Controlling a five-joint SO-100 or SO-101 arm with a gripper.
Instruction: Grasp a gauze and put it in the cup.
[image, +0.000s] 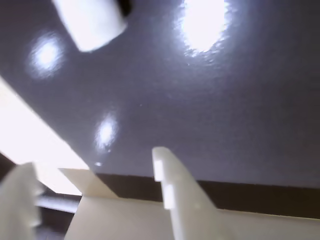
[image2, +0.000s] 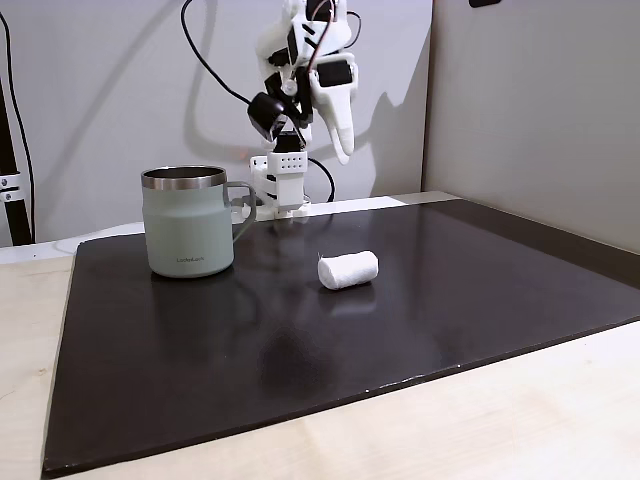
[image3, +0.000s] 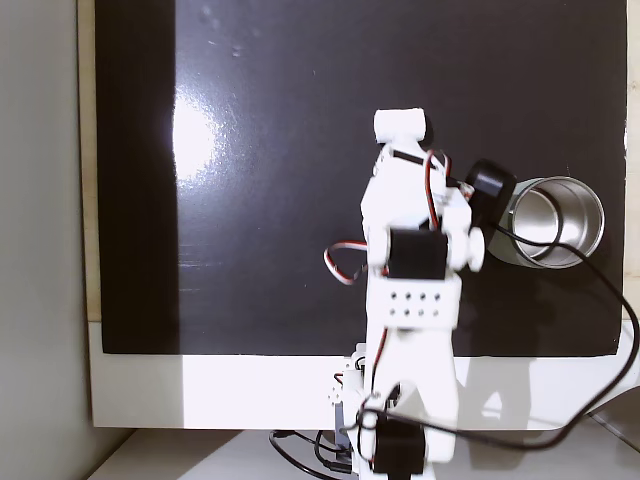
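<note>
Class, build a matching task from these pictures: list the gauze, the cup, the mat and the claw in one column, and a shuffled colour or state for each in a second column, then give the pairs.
Column one:
1. gauze
2. cup
3. mat
4. claw

Column two:
A. raised above the mat, holding nothing
B. glossy black
C. white, lying on its side
D. upright, pale green

Pairs: 1-C, 2-D, 3-B, 4-A

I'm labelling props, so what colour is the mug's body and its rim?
The mug is pale sage-green with a bare steel rim, clearest in the fixed view from the side.
</note>
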